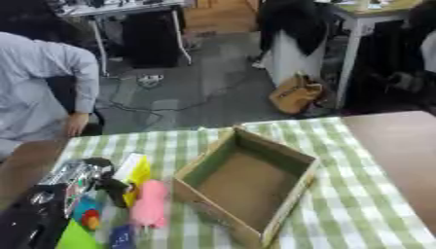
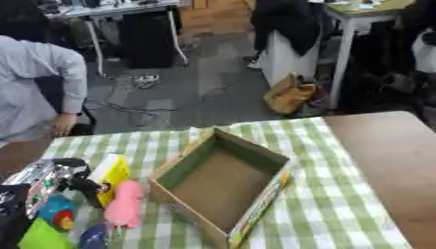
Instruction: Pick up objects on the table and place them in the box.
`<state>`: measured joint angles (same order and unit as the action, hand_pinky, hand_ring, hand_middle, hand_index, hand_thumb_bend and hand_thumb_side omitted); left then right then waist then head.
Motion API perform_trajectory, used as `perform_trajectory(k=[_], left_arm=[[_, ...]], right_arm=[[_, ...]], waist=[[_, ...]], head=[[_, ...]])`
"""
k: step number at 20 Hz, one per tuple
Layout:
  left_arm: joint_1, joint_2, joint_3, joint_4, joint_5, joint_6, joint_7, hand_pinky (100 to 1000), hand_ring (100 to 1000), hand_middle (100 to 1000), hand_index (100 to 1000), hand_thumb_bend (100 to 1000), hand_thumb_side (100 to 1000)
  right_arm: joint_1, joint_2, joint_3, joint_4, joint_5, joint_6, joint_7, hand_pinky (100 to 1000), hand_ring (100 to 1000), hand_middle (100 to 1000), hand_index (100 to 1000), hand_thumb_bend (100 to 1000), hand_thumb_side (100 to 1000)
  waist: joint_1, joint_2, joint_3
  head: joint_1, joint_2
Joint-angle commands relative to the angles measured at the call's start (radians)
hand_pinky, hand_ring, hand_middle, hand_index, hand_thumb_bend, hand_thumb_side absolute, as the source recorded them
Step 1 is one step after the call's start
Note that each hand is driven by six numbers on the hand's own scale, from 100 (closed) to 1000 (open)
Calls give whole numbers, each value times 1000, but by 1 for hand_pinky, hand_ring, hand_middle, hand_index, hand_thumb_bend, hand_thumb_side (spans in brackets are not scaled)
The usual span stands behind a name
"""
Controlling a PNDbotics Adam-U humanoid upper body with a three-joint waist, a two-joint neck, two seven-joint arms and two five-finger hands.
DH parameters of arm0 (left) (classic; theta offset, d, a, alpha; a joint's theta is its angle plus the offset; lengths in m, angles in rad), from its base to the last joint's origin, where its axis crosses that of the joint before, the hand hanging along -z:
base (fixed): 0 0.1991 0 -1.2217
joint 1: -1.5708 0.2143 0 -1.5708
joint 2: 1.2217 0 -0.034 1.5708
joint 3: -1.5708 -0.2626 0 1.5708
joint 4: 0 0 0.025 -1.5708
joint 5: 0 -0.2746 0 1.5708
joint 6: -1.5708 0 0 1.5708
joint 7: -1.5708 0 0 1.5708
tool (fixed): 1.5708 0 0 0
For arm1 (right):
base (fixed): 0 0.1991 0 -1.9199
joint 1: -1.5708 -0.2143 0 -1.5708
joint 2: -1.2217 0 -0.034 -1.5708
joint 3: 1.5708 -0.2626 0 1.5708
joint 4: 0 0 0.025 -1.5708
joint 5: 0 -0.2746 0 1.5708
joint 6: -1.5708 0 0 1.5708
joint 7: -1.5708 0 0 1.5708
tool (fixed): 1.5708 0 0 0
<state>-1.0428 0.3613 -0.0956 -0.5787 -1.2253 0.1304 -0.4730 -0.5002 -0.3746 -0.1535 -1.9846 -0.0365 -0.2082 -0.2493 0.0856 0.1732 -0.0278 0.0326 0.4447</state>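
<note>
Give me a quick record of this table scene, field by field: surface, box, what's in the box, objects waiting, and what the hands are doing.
surface: green-and-white checked cloth on a table
box: open cardboard box, set askew near the middle
box contents: nothing visible inside
objects waiting: pink object, yellow object, a green item and a blue item, all left of the box
left hand: left hand over the objects beside the yellow object; fingers unclear
right hand: not in view
</note>
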Motion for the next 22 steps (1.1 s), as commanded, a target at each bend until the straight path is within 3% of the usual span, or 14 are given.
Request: perform_trajectory(k=[1,14,22], left_arm=[[-23,25,6,-15,31,9,63,119,118,161,396,113,767],[-26,44,11,-12,111,41,101,100,100,100,370,100,817],[-51,77,4,-90,202,63,51,100,100,100,364,100,803]], right_arm=[[-10,-14,-5,-15,4,3,-3,701,905,897,1000,100,1000],[-7,-11,-6,-15,9,8,-10,704,905,896,1000,100,1000],[-3,-10,-6,-15,11,12,-11,704,904,895,1000,100,1000]], waist=[[14,-7,1],[10,-19,5],[11,-28,9]], head=[[1,-10],[-1,-6],[-5,-2]])
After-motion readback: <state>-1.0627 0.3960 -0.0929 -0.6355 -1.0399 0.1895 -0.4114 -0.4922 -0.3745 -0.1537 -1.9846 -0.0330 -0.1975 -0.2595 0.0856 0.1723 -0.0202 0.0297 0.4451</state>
